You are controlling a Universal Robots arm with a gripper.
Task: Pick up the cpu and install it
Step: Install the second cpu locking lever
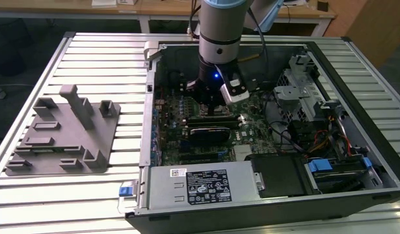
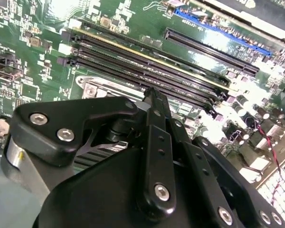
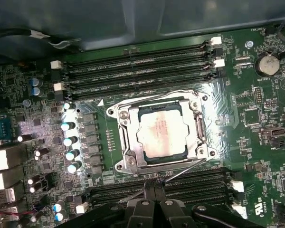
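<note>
Dull silvery metal cpu (image 3: 160,135)

My grey-and-black arm (image 1: 216,29) hangs vertical; my black metal gripper (image 2: 154,97) points straight down (fingers pressed together, nothing held).

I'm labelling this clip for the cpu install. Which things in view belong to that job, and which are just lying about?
Belongs to the job:
- cpu, lying in the socket frame
- gripper, above the motherboard

Just lying about:
- grey fixture plate on the slatted table
- power supply
- memory slots
</note>
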